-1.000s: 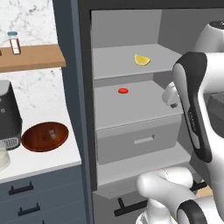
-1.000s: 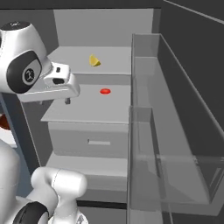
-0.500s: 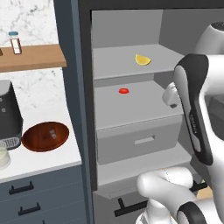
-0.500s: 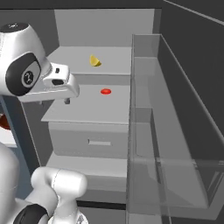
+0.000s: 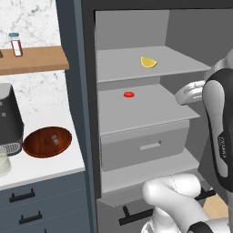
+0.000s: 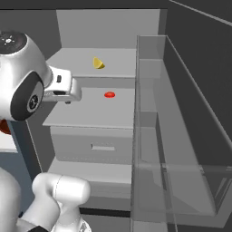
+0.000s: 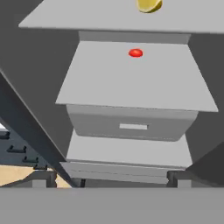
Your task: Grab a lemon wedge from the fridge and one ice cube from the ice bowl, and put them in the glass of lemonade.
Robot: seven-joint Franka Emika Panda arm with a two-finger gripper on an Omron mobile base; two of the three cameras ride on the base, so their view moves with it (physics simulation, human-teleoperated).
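Note:
The fridge (image 5: 87, 104) stands open. On its upper shelf lies the yellow lemon wedge (image 5: 148, 62) (image 6: 98, 63) (image 7: 149, 5). My gripper (image 5: 185, 94) (image 6: 68, 100) (image 7: 111, 180) hovers in front of the middle shelf, right of and below the wedge, open and holding nothing. Left of the fridge, the brown ice bowl (image 5: 34, 145) rests on the white counter with a pale ice cube (image 5: 54, 139) inside. The glass of lemonade (image 5: 2, 164) is cut off by the left edge.
A small flat red item (image 5: 129, 94) (image 6: 109, 94) (image 7: 135, 53) lies on the middle shelf, above a closed grey drawer (image 5: 145, 145). The open fridge door with clear bins (image 6: 181, 158) stands at the right. A dark appliance (image 5: 9, 120) sits left of the bowl.
The arm has shifted a little in front of the fridge. The gripper stays open, and the lemon wedge and red item have not moved.

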